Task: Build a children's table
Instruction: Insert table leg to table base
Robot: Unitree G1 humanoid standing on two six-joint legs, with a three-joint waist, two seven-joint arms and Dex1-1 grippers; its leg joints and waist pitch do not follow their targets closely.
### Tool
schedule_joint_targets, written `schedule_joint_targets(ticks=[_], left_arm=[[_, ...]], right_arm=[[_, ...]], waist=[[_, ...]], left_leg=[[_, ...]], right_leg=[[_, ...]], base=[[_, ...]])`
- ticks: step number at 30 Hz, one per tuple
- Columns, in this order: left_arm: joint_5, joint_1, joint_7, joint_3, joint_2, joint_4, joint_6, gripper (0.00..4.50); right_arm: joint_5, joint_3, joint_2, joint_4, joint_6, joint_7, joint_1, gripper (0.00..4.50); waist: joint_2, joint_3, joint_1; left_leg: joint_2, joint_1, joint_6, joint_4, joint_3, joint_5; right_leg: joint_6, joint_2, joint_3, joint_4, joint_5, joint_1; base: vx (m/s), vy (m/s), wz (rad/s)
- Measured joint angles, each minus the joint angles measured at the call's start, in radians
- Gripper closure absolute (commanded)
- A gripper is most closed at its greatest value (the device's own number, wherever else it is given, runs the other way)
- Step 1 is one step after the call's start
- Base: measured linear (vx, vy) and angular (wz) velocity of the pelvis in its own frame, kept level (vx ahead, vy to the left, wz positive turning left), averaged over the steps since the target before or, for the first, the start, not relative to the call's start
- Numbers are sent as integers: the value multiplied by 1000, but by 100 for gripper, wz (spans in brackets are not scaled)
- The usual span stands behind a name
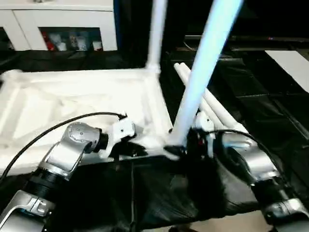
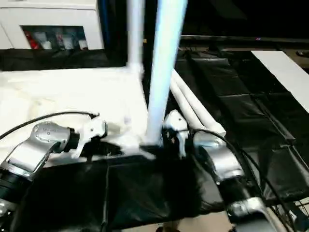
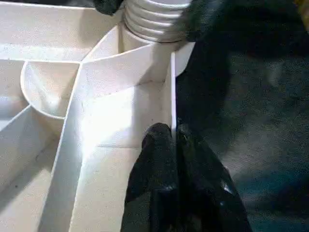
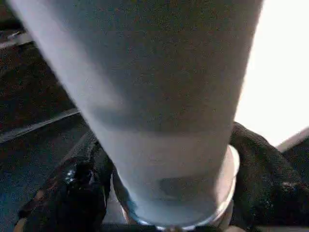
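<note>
A white cabinet (image 1: 58, 24) with a glass-fronted shelf of small coloured items is seen at the upper left of the frame, and black sheeting (image 1: 251, 96) is spread over the surface across the centre and right. A pale flat panel (image 1: 292, 65) is seen at the upper right edge.

The children's table is laid upside down, and its white top (image 1: 72, 106) takes up the left and centre of the frame with the ribbed underside turned upward. One leg (image 1: 157, 34) is stood upright in the far corner socket, near the top centre. A second leg (image 1: 205, 72) rises tilted from the near corner socket, just right of centre, and leans toward the upper right. Two more legs (image 1: 215, 108) are laid side by side on the black sheeting, just beside the top's right edge.

The left gripper (image 3: 174, 145) is found at the lower centre, closed tight on the thin side wall of the top, one finger on each face of it, close to the ribbed base of the near leg. The right gripper (image 4: 169, 193) is set at the foot of the tilted leg, its black fingers (image 4: 72, 193) spread wide on either side of the flared end; whether the leg is pressed by them cannot be told.
</note>
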Motion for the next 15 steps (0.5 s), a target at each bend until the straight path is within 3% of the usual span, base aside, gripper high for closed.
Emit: schedule_joint_targets(ticks=[4, 15], left_arm=[[0, 0, -18, -2, 1, 20, -26, 450], [-1, -1, -37, -4, 3, 28, -40, 450]], right_arm=[[-1, 9, -7, -6, 11, 16, 1, 152], [12, -1, 3, -16, 21, 27, 20, 172]], waist=[[0, 0, 0], [0, 0, 2]], left_leg=[[0, 2, -1, 1, 0, 0], [0, 3, -1, 1, 0, 1]], right_leg=[[0, 0, 0, 4, 0, 1], [0, 0, 0, 6, 0, 1]], base=[[0, 0, 0], [0, 0, 0]])
